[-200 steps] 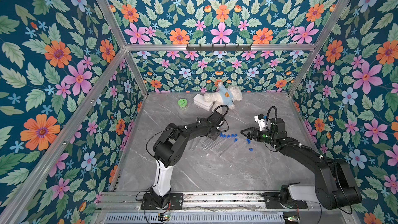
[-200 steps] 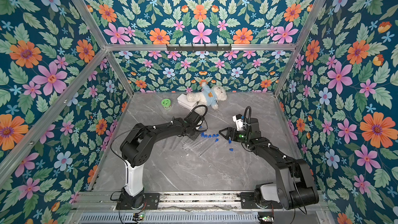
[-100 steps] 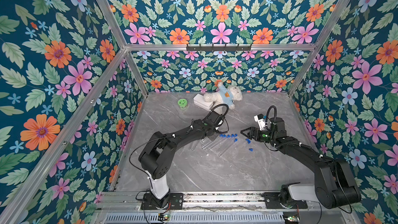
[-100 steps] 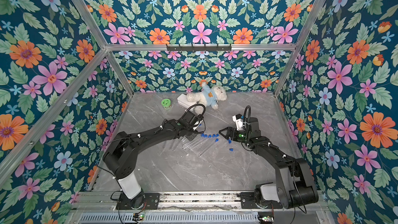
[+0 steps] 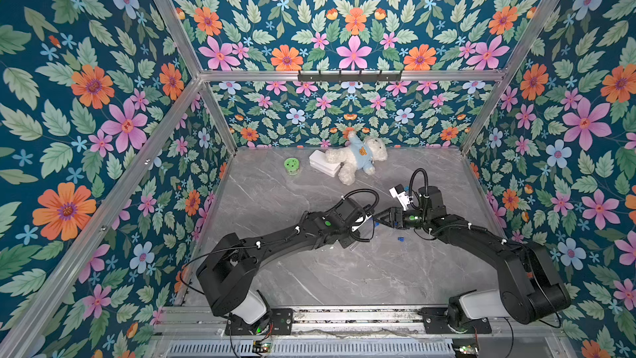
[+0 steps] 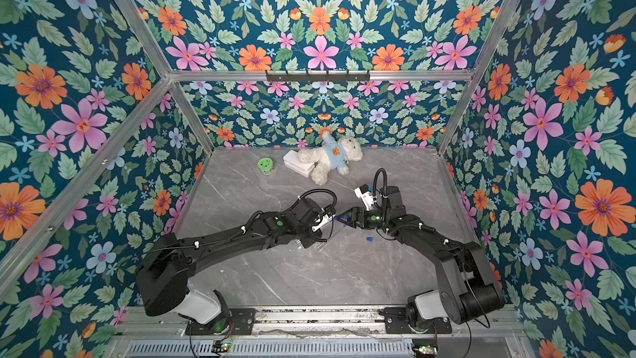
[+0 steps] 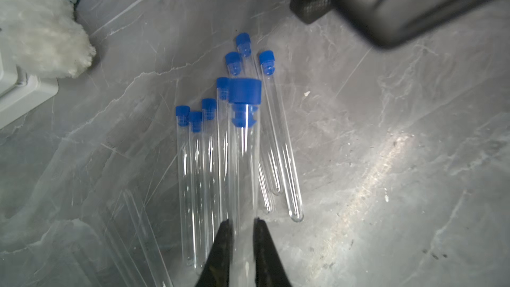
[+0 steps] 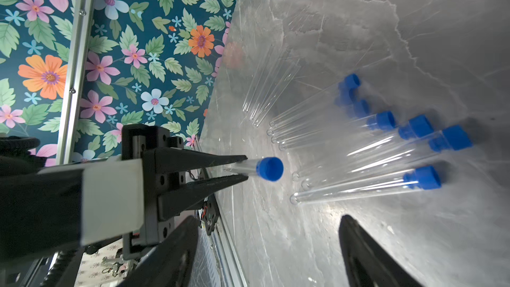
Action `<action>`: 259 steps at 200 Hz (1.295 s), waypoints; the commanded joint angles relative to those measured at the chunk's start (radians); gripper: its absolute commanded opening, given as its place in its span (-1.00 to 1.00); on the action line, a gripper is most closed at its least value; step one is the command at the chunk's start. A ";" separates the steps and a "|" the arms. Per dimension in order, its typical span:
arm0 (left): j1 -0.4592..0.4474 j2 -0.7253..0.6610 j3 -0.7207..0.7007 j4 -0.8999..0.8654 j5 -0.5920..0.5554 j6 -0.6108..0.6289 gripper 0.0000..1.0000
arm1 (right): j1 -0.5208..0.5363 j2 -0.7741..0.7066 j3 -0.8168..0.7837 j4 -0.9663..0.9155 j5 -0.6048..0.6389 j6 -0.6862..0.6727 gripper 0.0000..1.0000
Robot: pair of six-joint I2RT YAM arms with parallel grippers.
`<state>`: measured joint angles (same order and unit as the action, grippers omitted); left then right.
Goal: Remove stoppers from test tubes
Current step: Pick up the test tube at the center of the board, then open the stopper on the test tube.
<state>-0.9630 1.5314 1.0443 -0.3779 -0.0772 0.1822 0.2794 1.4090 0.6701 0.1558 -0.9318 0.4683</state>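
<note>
My left gripper (image 7: 242,220) is shut on a clear test tube (image 7: 244,175), held off the table with its blue stopper (image 7: 245,92) pointing away from the fingers. The right wrist view shows that tube (image 8: 242,167) and its stopper (image 8: 270,168) sticking out of the left gripper's fingers (image 8: 220,159). My right gripper (image 8: 267,217) is open and holds nothing; it faces the stopper end from close by. In both top views the two grippers (image 5: 371,223) (image 5: 380,219) nearly meet over mid-table. Several stoppered test tubes (image 7: 278,133) lie on the marble below.
Bare tubes without stoppers (image 8: 265,86) lie beside the stoppered ones. A loose blue stopper (image 5: 400,238) rests near the right arm. At the back stand a green lid (image 5: 292,165), a white box (image 5: 323,163) and a teddy bear (image 5: 356,160).
My left arm has swung forward and to the right, carrying the tube up to the right gripper. The right gripper has shifted slightly left and its jaws have narrowed a little.
</note>
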 commanded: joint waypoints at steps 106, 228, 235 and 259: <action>-0.033 -0.058 -0.036 0.063 0.092 0.040 -0.97 | 0.034 0.014 -0.006 0.069 -0.101 0.023 0.18; -0.036 -0.052 -0.033 0.069 0.096 0.045 -0.98 | 0.034 0.021 -0.003 0.057 -0.084 0.020 -0.44; -0.036 -0.053 -0.033 0.069 0.097 0.045 -0.98 | 0.034 0.021 -0.001 0.055 -0.082 0.018 -0.47; -0.036 -0.049 -0.031 0.068 0.096 0.045 -0.99 | 0.034 0.021 0.000 0.047 -0.077 0.013 -0.54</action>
<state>-0.9985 1.4807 1.0084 -0.3294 0.0170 0.2146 0.3122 1.4303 0.6628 0.1997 -1.0016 0.4934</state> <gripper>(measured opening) 0.155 0.246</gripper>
